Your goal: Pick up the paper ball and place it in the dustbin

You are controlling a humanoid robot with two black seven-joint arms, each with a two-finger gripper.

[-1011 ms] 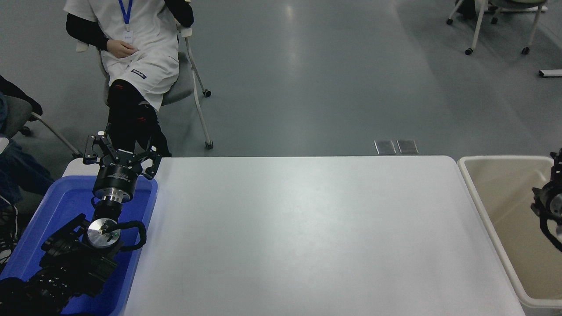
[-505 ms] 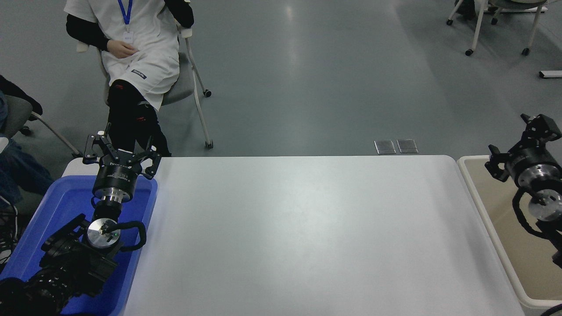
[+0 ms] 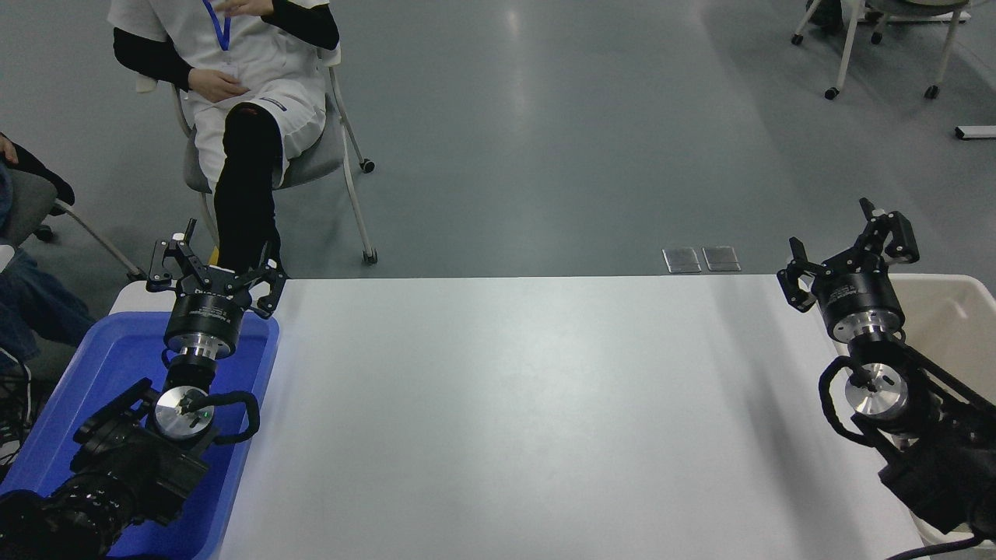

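Note:
The paper ball is out of view. The beige dustbin (image 3: 953,307) stands at the table's right end, mostly covered by my right arm. My right gripper (image 3: 848,249) hangs open and empty over the table's far right corner, just left of the dustbin. My left gripper (image 3: 214,264) is parked at the lower left, open and empty, above the far end of the blue tray (image 3: 117,365).
The white table (image 3: 529,412) fills the middle. A person in white sits on a chair (image 3: 342,155) beyond the far left corner, one leg crossed. Another person's sleeve (image 3: 31,167) shows at the left edge. Two floor plates (image 3: 700,259) lie behind the table.
My right arm has swung left and up from over the dustbin to the table's far right corner, its gripper open. The seated person has crossed a leg and raised a hand.

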